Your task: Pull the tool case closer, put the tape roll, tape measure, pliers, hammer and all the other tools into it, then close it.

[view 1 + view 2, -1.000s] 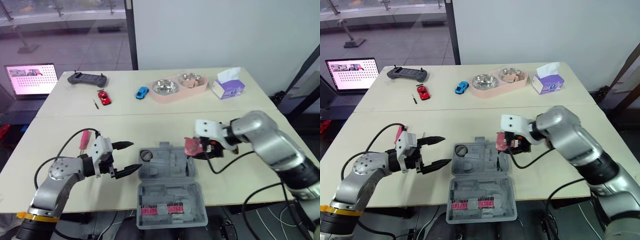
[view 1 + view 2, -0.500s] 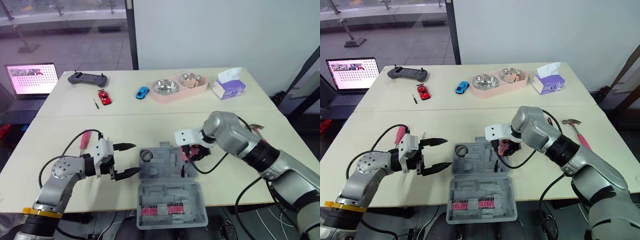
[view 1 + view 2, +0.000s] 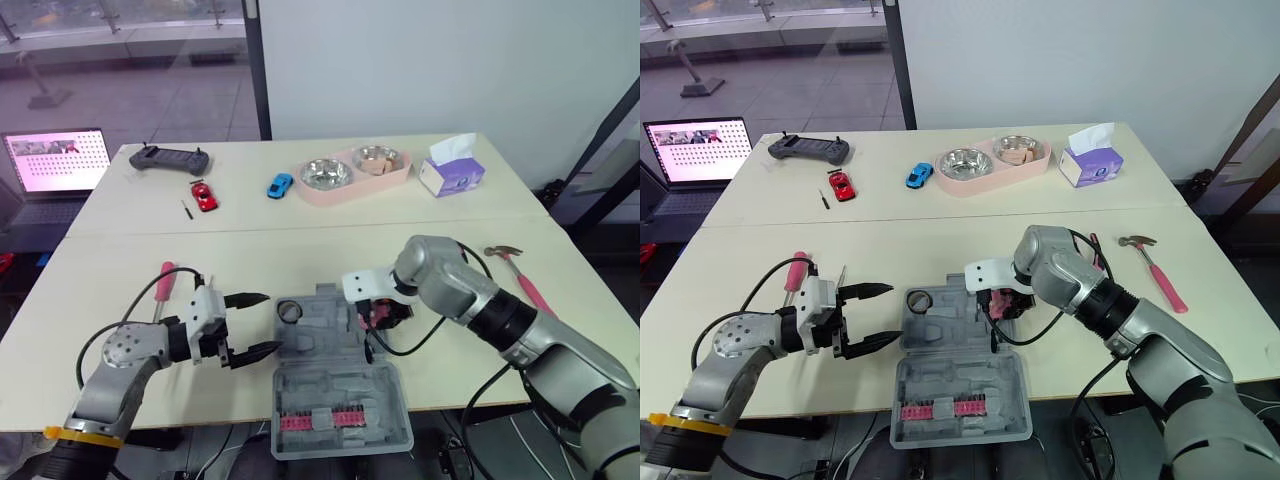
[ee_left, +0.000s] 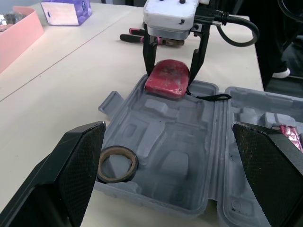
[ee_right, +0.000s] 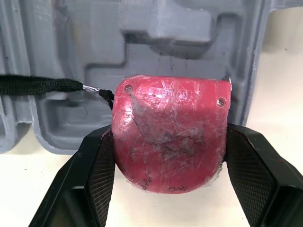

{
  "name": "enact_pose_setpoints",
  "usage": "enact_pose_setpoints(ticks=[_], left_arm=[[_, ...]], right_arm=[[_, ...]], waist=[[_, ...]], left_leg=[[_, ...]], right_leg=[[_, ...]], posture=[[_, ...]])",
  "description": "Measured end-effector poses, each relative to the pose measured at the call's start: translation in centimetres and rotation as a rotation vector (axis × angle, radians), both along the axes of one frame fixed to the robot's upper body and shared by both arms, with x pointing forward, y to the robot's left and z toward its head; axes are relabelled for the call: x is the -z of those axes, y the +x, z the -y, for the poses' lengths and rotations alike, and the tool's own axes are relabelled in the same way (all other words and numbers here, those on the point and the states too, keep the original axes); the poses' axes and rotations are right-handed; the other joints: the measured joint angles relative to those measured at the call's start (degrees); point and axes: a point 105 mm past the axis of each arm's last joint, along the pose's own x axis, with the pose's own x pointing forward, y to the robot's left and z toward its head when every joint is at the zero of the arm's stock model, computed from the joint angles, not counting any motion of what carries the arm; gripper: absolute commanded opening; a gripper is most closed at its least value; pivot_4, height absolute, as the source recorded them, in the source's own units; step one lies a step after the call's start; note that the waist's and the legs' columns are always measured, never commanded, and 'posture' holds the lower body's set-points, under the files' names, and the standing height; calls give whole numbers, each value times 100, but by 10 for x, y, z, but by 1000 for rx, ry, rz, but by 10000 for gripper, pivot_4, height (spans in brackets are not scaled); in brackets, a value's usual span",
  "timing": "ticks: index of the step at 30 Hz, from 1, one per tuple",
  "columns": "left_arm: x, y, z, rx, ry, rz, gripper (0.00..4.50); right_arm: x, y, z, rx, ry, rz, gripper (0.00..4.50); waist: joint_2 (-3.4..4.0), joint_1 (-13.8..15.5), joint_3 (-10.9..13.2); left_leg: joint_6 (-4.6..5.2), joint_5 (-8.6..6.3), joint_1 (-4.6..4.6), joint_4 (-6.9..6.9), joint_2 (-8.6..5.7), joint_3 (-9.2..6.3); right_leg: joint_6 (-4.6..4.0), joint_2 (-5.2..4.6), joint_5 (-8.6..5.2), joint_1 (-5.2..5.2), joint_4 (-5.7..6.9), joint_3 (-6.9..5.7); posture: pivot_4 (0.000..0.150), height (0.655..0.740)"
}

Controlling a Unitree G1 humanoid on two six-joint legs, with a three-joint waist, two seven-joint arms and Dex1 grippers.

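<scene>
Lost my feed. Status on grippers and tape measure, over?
Right gripper shut on tape measure, at tool case rim. Left gripper open, empty. Tape roll in case. Nothing in the way.

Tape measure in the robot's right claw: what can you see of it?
The tape measure is a rounded red body, seemingly scuffed plastic, with two small screws in its face and a black cord strap trailing from one side. The right gripper clamps it between two black fingers. It sits at the edge of the open grey tool case; whether it rests there I cannot tell.
</scene>
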Motion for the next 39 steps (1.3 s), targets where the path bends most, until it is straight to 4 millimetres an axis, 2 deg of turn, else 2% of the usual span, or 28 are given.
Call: enact_pose_setpoints(ticks=[4, 11, 14, 15, 22, 26, 30, 33, 36, 38, 39], left_arm=[[1, -1, -1, -1, 0, -2, 45000], [2, -2, -1, -5, 0, -7, 45000], [1, -2, 0, -2, -1, -3, 45000], [1, -2, 0, -2, -1, -3, 45000], [-1, -2, 1, -6, -14, -6, 45000], [-1, -2, 1, -6, -14, -8, 45000], [-1, -5, 3, -4, -16, -9, 45000], [0, -6, 3, -11, -18, -15, 45000], [0, -5, 3, -19, -21, -14, 45000], [-1, -4, 3, -24, -24, -15, 45000], [0, -4, 3, -27, -27, -18, 45000]], right_arm=[[5, 0, -9, -11, 13, 8, 28288], [5, 2, -11, -6, 19, 25, 28288], [4, 3, -12, -5, 22, 31, 43416], [4, 3, -12, -5, 23, 29, 44315], [-2, 6, -11, 19, 53, 48, 44315], [-18, 5, -15, 30, 106, 74, 44315], [-44, -16, -5, 88, 255, 62, 44315], [-45, -26, 3, 195, 383, 46, 35719], [-33, -28, 13, 268, 442, 76, 21092], [-32, -30, 12, 281, 513, 92, 10683], [-33, -31, 9, 276, 546, 103, 10683]], waist=[[0, 3, 0], [0, 1, 0], [0, 1, 0], [0, 1, 0], [0, -1, 0], [0, 2, 0], [-1, 41, 0], [-3, 18, -2], [-3, 11, -2], [-3, 0, -2], [-3, -5, -2]], left_leg=[[0, 0, 0, 0, 0, 0], [0, 0, 0, 0, 0, 0], [0, 0, 0, 0, 0, 0], [0, 0, 0, 0, 0, 0], [0, 0, 0, 0, 0, 0], [0, 0, -1, -1, 0, -1], [-1, 0, -4, -2, -2, -6], [-1, 0, -1, -1, -1, -5], [-1, 0, 0, -1, -1, -4], [-1, 0, 1, -3, 0, -5], [-1, 0, 1, -5, 0, -5]], right_leg=[[0, 0, 0, 0, 0, 0], [0, 0, 0, 1, 0, 0], [0, 0, 0, 0, 0, 0], [0, 0, 0, 0, 0, 0], [0, 0, 0, 0, 0, 0], [0, 0, 0, 0, 0, 0], [0, -4, 0, 3, -6, -3], [0, -5, 0, 5, -8, -3], [-2, -5, -1, 4, -7, -3], [-1, -3, -1, 3, -7, -3], [0, -2, -1, 3, -7, -3]], posture=[[1500, 7400], [1500, 7400], [1500, 7400], [1500, 7400], [1500, 7400], [1500, 7400], [1500, 7400], [1500, 7400], [1500, 7400], [1500, 7400], [1500, 7400]])
